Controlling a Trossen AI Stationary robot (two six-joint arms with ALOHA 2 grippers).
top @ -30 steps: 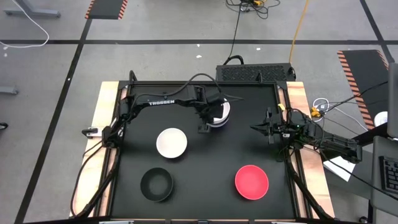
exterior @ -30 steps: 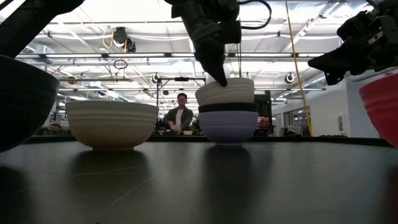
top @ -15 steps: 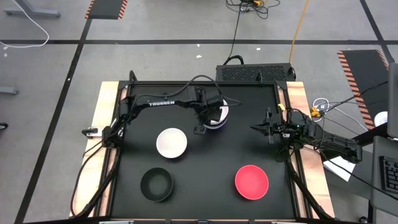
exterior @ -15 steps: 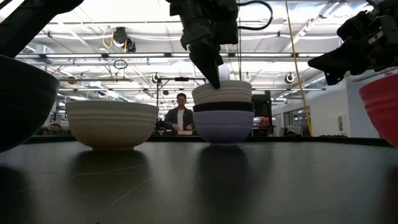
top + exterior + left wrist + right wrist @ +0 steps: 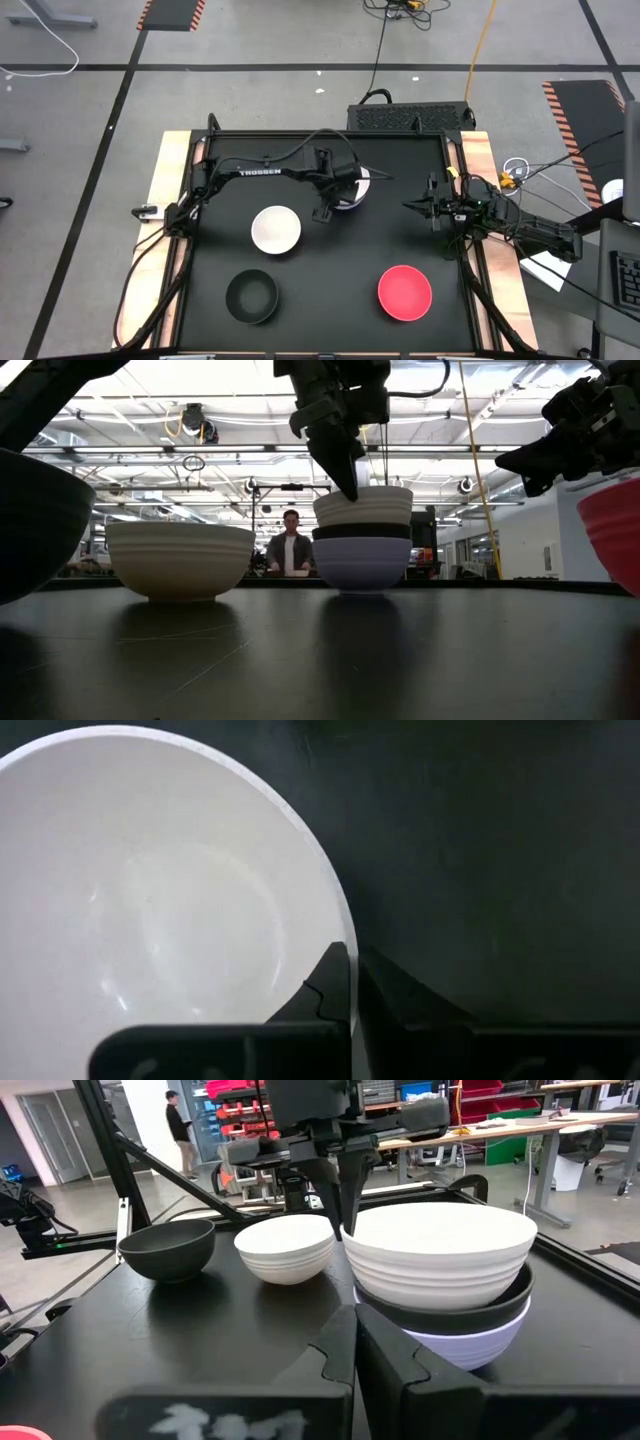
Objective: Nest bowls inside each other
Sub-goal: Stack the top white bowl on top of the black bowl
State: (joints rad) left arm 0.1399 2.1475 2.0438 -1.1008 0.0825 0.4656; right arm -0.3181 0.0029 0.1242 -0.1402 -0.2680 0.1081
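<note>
High view: the left gripper (image 5: 327, 207) is seen clamped on the rim of the top white bowl (image 5: 355, 184) of a three-bowl stack, and the stack has been dragged slightly toward the table's left side compared with a second ago. In the low view the stack is read as white bowl over black bowl (image 5: 361, 532) over lavender bowl (image 5: 361, 561), resting on the mat. The pinch on the white rim is confirmed by the left wrist view (one finger inside, one outside).

The right gripper (image 5: 412, 206) is held clenched and empty above the table's right edge, unmoved.

A second white bowl (image 5: 275, 229) is set near the centre, a second black bowl (image 5: 252, 297) at the near left, and the red bowl (image 5: 404, 292) at the near right, all well apart on the black mat (image 5: 330, 260). Wooden table edges (image 5: 165, 180) are visible beside the mat.

Beyond the table, a person (image 5: 290, 550) is seen standing in a workshop lit by ceiling lights.
</note>
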